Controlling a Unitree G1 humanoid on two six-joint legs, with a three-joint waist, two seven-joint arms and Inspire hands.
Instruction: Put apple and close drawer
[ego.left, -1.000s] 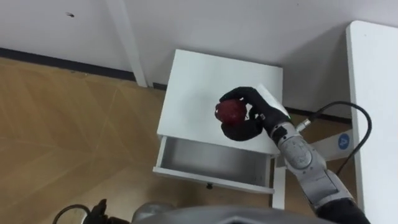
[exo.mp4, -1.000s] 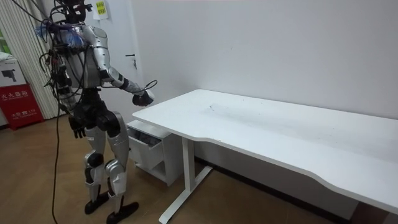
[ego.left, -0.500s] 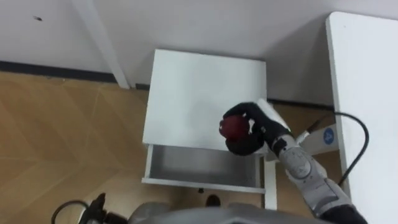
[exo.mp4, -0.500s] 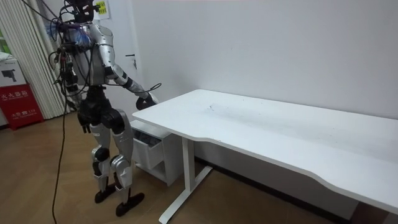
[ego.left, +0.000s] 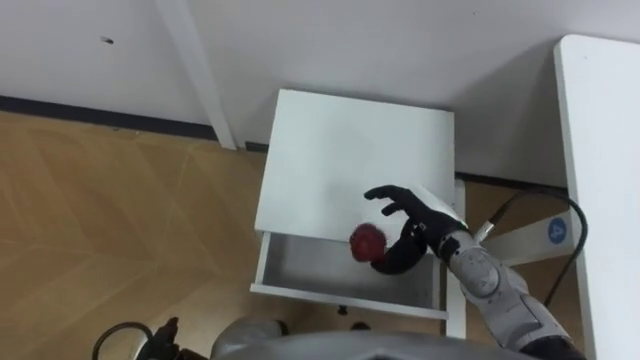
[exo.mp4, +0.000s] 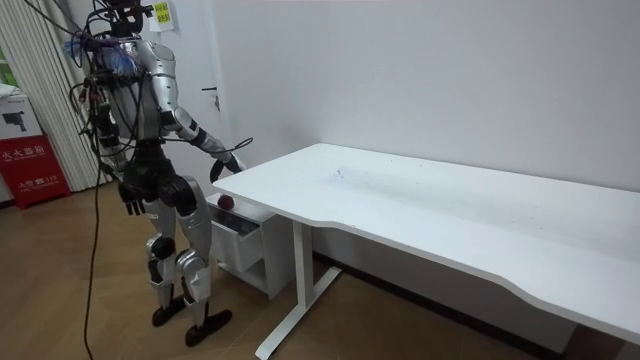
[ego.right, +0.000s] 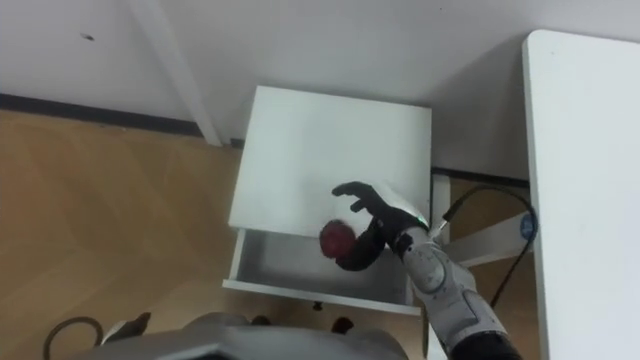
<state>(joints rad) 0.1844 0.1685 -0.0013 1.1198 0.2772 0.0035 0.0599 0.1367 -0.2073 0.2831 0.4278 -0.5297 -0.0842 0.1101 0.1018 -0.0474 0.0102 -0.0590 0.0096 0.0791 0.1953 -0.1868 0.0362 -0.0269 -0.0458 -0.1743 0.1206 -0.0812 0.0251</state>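
A red apple (ego.left: 367, 241) is in the air just over the open white drawer (ego.left: 345, 272) of a small white cabinet (ego.left: 340, 150). My right hand (ego.left: 415, 235) is right beside the apple, open with fingers spread, not holding it. In the room view the apple (exo.mp4: 226, 202) shows below the right hand (exo.mp4: 228, 166) and above the drawer (exo.mp4: 238, 236). The drawer's grey inside shows nothing else. My left hand (exo.mp4: 131, 200) hangs relaxed by my hip. I stand facing the cabinet at the desk's end.
A large white desk (ego.left: 600, 150) runs along the right, its leg and foot beside the cabinet. A white wall and a door frame (ego.left: 195, 70) stand behind the cabinet. Wooden floor (ego.left: 110, 220) lies to the left.
My right hand came down from above the cabinet top to the drawer and opened. The apple has left the hand and is lower. The views shifted as I moved.
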